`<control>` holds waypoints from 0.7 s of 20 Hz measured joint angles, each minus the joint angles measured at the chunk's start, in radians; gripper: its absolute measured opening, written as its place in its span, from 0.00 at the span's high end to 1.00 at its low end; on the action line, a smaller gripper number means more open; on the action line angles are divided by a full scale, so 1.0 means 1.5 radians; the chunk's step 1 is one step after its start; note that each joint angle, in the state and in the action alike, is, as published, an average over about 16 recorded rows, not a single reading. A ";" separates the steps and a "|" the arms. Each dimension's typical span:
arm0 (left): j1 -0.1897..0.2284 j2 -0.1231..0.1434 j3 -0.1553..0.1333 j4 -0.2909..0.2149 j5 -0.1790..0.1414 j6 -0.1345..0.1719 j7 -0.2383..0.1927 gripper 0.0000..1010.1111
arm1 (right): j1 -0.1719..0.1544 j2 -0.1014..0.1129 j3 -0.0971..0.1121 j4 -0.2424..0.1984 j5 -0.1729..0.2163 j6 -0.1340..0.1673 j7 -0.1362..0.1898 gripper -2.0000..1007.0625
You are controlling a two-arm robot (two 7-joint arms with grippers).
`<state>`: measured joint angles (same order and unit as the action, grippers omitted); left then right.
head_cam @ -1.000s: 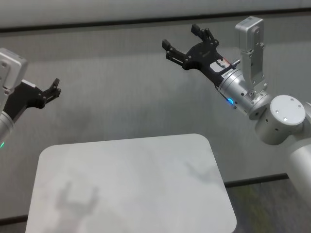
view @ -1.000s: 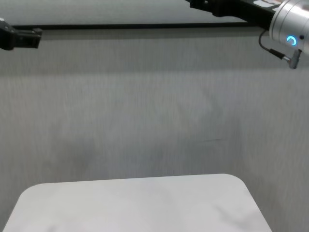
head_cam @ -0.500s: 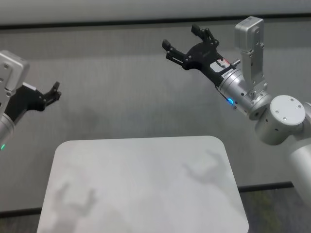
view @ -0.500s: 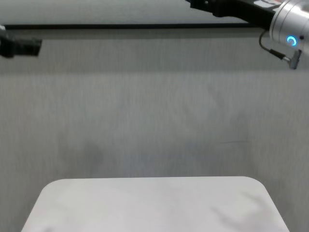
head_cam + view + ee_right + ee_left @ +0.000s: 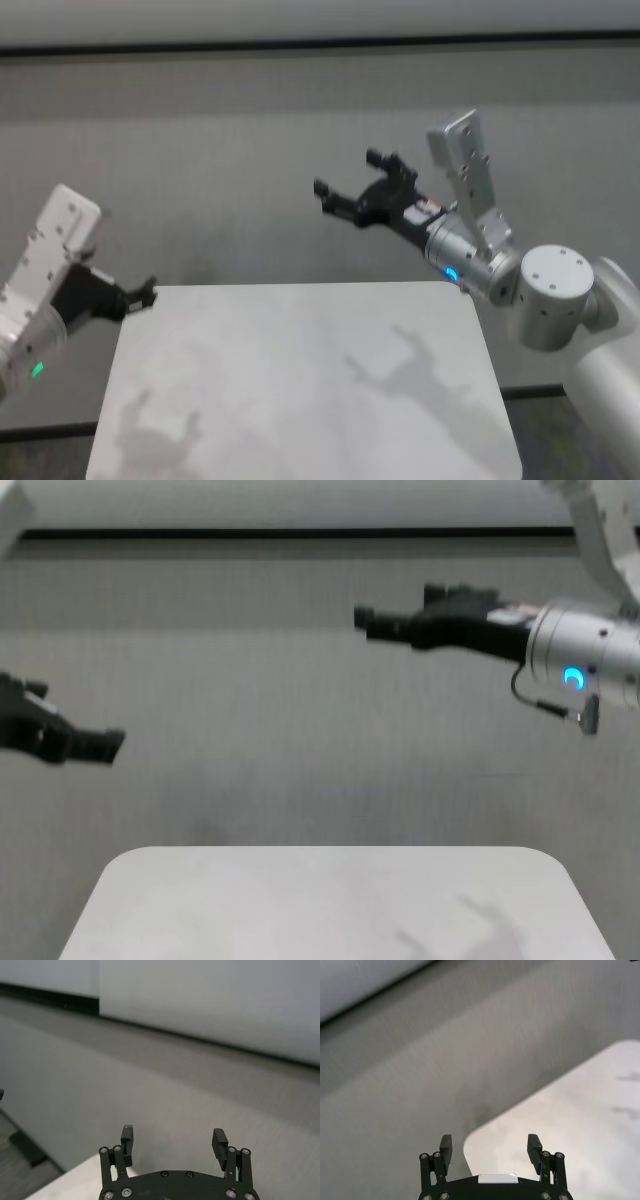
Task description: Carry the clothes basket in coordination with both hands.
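The clothes basket is out of view in every picture. My left gripper (image 5: 140, 296) hangs low at the left, just off the far left corner of the white table (image 5: 300, 390). Its fingers (image 5: 535, 1146) stand apart with nothing between them, so the left gripper (image 5: 490, 1146) is open over that corner. My right gripper (image 5: 350, 176) is raised above the table's far edge, right of centre, on a silver wrist with a blue ring light (image 5: 574, 679). The right gripper (image 5: 173, 1136) is open too and empty.
The white table (image 5: 330, 900) with rounded corners fills the near ground. A grey wall stands beyond it, topped by a dark strip and a pale upper wall (image 5: 210, 995). Shadows of both grippers fall on the tabletop.
Both arms have come down. The left gripper dropped to the table's far left corner, and the right gripper sank and drew in toward the far edge. Both stayed open.
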<state>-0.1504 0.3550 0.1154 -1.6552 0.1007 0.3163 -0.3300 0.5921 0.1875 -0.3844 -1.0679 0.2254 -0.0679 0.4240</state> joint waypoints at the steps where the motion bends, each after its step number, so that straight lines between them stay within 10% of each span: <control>1: 0.001 0.001 0.004 0.008 -0.003 0.002 -0.004 0.01 | -0.002 -0.001 -0.003 0.006 -0.001 0.007 0.001 0.01; 6: 0.003 0.000 0.021 0.048 -0.013 -0.005 -0.010 0.01 | -0.009 -0.005 -0.016 0.044 -0.004 0.028 0.008 0.01; 14: 0.000 -0.019 0.033 0.113 -0.037 -0.055 -0.005 0.01 | -0.006 -0.017 -0.024 0.116 -0.008 0.007 0.011 0.01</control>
<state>-0.1509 0.3266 0.1648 -1.4859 0.0449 0.2342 -0.3369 0.5825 0.1613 -0.4209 -0.8943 0.2131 -0.0579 0.4400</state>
